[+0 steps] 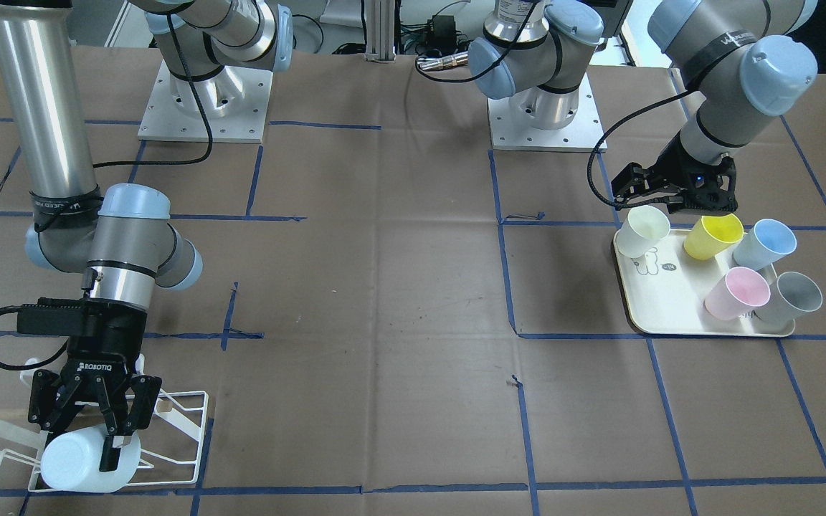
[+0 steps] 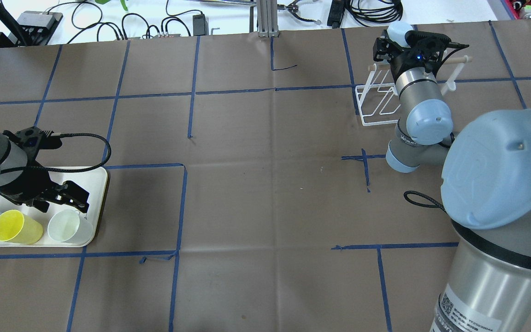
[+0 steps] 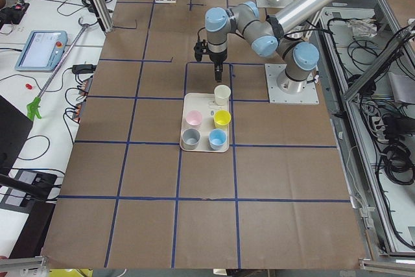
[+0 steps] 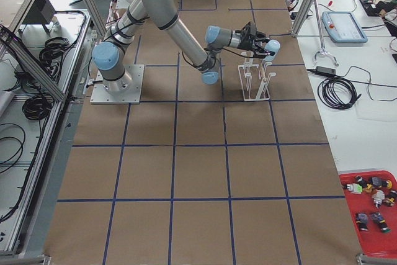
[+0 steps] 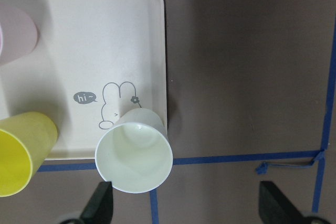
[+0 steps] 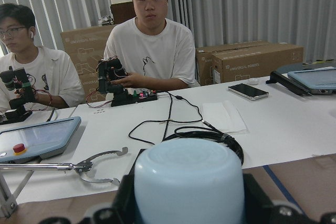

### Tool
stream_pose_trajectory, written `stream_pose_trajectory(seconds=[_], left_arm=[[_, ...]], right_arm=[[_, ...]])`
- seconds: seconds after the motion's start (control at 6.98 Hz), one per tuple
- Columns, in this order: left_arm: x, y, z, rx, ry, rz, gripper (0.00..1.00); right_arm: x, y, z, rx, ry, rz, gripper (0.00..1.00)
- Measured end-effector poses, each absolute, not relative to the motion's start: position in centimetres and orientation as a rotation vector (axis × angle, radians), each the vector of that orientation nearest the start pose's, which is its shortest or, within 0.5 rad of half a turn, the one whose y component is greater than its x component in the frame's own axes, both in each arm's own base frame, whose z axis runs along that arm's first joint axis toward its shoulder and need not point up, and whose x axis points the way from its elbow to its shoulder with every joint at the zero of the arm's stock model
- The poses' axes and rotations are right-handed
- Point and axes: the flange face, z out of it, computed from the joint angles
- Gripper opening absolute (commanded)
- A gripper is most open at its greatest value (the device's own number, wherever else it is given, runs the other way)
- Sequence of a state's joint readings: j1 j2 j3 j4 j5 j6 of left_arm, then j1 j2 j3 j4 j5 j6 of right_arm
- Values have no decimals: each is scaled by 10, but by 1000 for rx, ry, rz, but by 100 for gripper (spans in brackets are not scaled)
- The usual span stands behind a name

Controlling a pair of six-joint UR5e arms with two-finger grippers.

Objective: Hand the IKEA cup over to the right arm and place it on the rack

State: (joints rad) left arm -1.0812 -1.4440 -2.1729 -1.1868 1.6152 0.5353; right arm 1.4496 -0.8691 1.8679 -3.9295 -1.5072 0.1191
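Observation:
My right gripper point(image 1: 90, 437) is shut on a pale blue cup point(image 1: 87, 464), held on its side over the white wire rack point(image 1: 187, 430) with its wooden dowel. The overhead view shows the same gripper point(image 2: 406, 46), cup point(image 2: 398, 31) and rack point(image 2: 376, 103). The cup fills the bottom of the right wrist view point(image 6: 189, 187). My left gripper point(image 1: 660, 197) is open and empty, hovering just above a cream-white cup point(image 1: 642, 231) on the rabbit tray point(image 1: 660, 308). In the left wrist view that cup point(image 5: 135, 153) lies near the tray's corner, by one of the fingertips point(image 5: 101, 203).
The tray also holds a yellow cup point(image 1: 713, 236), a blue cup point(image 1: 764, 244), a pink cup point(image 1: 737, 292) and a grey cup point(image 1: 789, 297). Both arm bases point(image 1: 205, 100) stand at the table's robot side. Operators sit beyond the table in the right wrist view.

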Motion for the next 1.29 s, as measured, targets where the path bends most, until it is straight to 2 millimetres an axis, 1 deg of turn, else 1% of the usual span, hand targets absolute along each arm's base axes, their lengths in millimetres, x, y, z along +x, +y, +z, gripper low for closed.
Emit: stream_pose_trajectory(seconds=[0.14, 0.43, 0.57, 0.72, 0.86, 1.0, 1.15, 1.29], left_arm=[[67, -397, 281, 70, 3140, 149, 97], [73, -388, 255, 32, 3147, 166, 97], [75, -384, 242, 17, 3153, 186, 97], [76, -381, 232, 10, 3156, 201, 97], [76, -379, 227, 8, 3157, 208, 78], [77, -380, 226, 9, 3154, 208, 31], [78, -381, 227, 12, 3151, 206, 7], [79, -382, 227, 16, 3149, 208, 0]], right_arm=[[65, -618, 234, 231, 2394, -1942, 99], [65, -618, 234, 234, 2392, -1941, 100], [65, -618, 238, 233, 2386, -1949, 100], [65, -617, 247, 230, 2371, -1967, 100], [66, -616, 264, 225, 2344, -1998, 100], [67, -613, 285, 216, 2325, -2017, 100], [68, -612, 304, 208, 2331, -2008, 100], [70, -610, 322, 200, 2345, -1990, 100]])
